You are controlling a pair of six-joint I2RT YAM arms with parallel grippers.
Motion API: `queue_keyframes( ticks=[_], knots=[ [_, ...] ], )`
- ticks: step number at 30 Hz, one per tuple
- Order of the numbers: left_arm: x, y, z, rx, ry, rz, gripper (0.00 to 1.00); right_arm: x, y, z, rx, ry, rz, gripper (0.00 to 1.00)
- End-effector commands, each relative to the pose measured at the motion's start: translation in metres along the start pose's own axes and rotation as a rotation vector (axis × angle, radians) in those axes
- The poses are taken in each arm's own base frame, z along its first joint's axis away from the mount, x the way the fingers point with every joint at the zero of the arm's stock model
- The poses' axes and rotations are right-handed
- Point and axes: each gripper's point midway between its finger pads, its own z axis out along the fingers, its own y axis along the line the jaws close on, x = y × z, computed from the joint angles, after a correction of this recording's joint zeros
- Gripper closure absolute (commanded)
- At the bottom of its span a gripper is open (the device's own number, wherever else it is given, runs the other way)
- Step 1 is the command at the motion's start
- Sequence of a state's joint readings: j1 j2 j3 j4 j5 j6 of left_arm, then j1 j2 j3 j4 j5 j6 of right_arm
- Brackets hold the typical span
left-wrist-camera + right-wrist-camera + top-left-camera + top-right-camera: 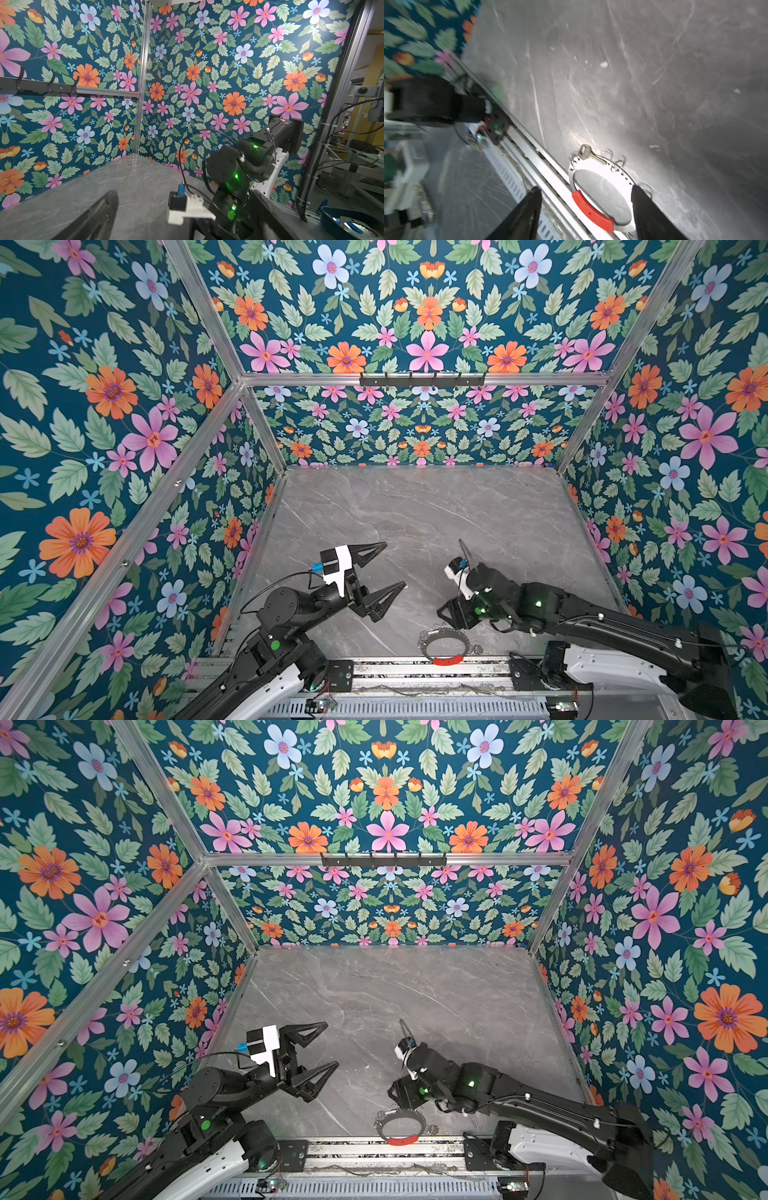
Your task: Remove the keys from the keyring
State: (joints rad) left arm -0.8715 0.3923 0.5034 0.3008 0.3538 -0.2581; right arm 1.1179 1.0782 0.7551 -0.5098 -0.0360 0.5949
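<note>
The keyring [428,649] is a thin grey hoop with a red sleeve [448,660]. It lies flat at the table's near edge in both top views, partly over the metal rail [550,170]. A small silvery key [588,154] and wire loops [620,162] hang on its far arc. My right gripper [585,188] hovers over the hoop, open, its jaws straddling the hoop without touching it. In a top view it sits just behind the hoop [448,614]. My left gripper [394,565] is open and empty above the table, left of the hoop.
The grey marble table [415,510] stretches behind both arms. Floral walls enclose the cell on three sides. A black hook rail [422,379] is mounted on the back wall. The left wrist view shows the right arm's wrist [228,170] between the left fingers [104,209].
</note>
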Motion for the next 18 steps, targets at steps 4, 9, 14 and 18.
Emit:
queue_keyframes(
  ticks=[4, 9, 14, 18],
  knots=[
    [-0.006, 0.004, -0.004, -0.019, -0.071, -0.026, 0.00, 0.013, -0.034, 0.018, 0.227, 0.019, -0.036, 0.32],
    [0.004, 0.001, 0.003, 0.013, -0.024, -0.033, 0.08, 0.051, -0.046, 0.023, 0.228, 0.121, 0.024, 0.41],
    [0.017, 0.006, 0.010, -0.004, 0.038, -0.043, 0.33, 0.090, -0.052, 0.022, 0.237, 0.232, 0.070, 0.50],
    [0.019, 0.010, 0.011, -0.021, 0.045, -0.043, 0.31, 0.110, -0.054, 0.024, 0.212, 0.281, 0.156, 0.51]
  ],
)
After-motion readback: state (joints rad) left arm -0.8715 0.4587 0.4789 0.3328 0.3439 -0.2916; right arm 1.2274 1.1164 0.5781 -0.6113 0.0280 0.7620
